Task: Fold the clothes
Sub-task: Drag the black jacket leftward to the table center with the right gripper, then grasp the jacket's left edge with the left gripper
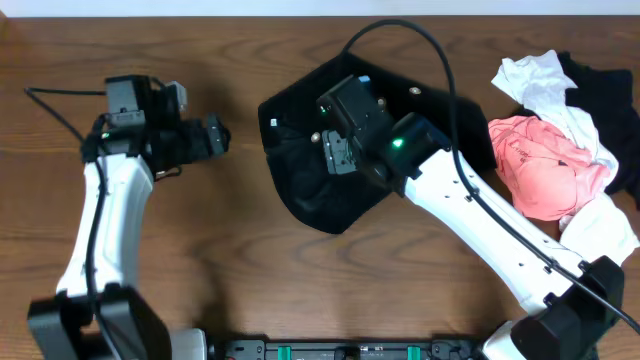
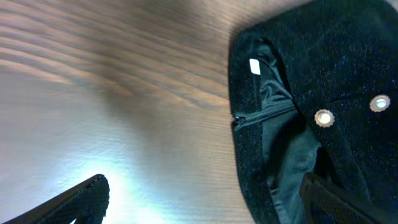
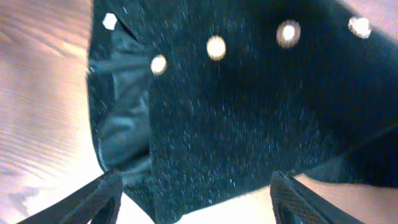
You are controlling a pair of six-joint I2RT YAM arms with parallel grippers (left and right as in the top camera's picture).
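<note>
A large black knit garment (image 1: 325,195) with small pale round buttons lies spread on the table's middle. It also shows in the left wrist view (image 2: 323,74) and the right wrist view (image 3: 249,118). My right gripper (image 1: 336,152) hovers over the garment's middle, jaws open (image 3: 198,199) and empty. My left gripper (image 1: 215,138) is open and empty (image 2: 205,205), to the left of the garment, its right finger over the garment's edge. A pink garment (image 1: 540,160), a white one (image 1: 545,85) and a black one (image 1: 610,95) lie heaped at the right.
The wooden table (image 1: 240,260) carries the clothes. A black cable (image 1: 430,50) arcs over the black garment to the right arm. The right arm's base (image 1: 580,310) stands at the front right, the left arm's base (image 1: 95,320) at the front left.
</note>
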